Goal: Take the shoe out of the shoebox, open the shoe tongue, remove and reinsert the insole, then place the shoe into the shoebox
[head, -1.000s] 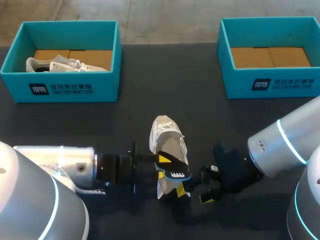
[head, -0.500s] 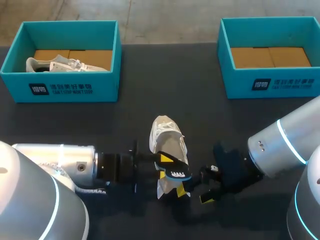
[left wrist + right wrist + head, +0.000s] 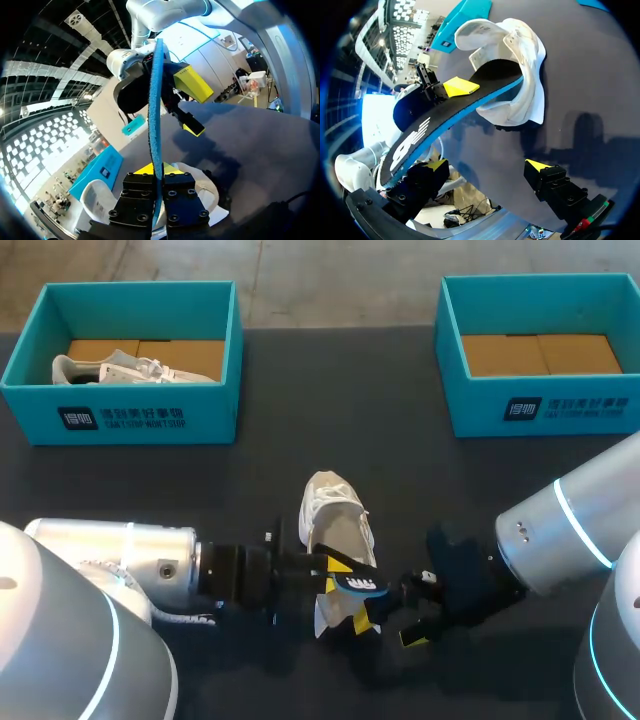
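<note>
Insole [image 3: 427,127] clamped by horizontal left gripper [image 3: 158,172], seemingly inside shoe [image 3: 335,520]; right gripper [image 3: 487,167] splayed.

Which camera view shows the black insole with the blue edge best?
Right wrist view: the black, blue-edged insole shows lengthwise, its front inside the white shoe. Left wrist view shows only its thin blue edge; head view, its heel end.

white print on left shoebox [image 3: 120,418], right shoebox [image 3: 570,408]; white logo on insole [image 3: 357,587]

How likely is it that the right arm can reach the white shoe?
Probably yes: its open tool sits beside the shoe, nothing between; the insole in the left tool only crowds the opening.
</note>
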Robot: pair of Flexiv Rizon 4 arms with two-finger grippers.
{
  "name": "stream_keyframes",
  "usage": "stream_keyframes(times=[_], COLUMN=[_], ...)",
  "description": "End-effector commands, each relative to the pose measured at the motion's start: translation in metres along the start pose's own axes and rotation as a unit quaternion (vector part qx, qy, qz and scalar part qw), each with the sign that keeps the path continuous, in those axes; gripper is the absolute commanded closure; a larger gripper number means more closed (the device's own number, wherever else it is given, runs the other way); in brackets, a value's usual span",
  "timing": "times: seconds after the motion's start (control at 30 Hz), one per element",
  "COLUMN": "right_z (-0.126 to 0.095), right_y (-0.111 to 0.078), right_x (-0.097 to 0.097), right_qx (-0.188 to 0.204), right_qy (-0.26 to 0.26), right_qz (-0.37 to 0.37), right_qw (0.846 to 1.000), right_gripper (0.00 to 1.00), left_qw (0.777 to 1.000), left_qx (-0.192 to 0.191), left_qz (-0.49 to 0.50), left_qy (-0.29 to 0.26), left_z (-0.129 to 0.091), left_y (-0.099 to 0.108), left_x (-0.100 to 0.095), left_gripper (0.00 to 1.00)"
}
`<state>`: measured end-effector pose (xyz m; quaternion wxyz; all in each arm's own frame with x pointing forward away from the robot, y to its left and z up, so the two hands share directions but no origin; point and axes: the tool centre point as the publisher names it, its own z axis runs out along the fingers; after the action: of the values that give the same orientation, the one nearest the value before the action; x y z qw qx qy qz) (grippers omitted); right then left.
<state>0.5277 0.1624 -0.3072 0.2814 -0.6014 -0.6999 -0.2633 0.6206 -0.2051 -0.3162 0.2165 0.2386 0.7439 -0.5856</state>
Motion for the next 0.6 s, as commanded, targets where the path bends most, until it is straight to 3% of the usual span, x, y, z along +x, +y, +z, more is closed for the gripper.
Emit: stream_keyframes(times=[0.03,0.6], right_z=[0.001,0.001], right_y=[-0.002,-0.002], right_x=[0.001,0.001], right_qx=[-0.002,-0.002], right_qy=[-0.002,-0.002], right_qz=[0.001,0.001], right_qw=[1.0,1.0], right_gripper=[0.0,0.0], left_qw=[1.0,1.0], left_qx=[0.002,0.013], left_qz=[0.0,0.005], left_qy=[0.007,0.003], left_z=[-0.002,0.0], left_y=[0.005,0.018], left_x=[-0.001,0.0], left_gripper=[1.0,1.0])
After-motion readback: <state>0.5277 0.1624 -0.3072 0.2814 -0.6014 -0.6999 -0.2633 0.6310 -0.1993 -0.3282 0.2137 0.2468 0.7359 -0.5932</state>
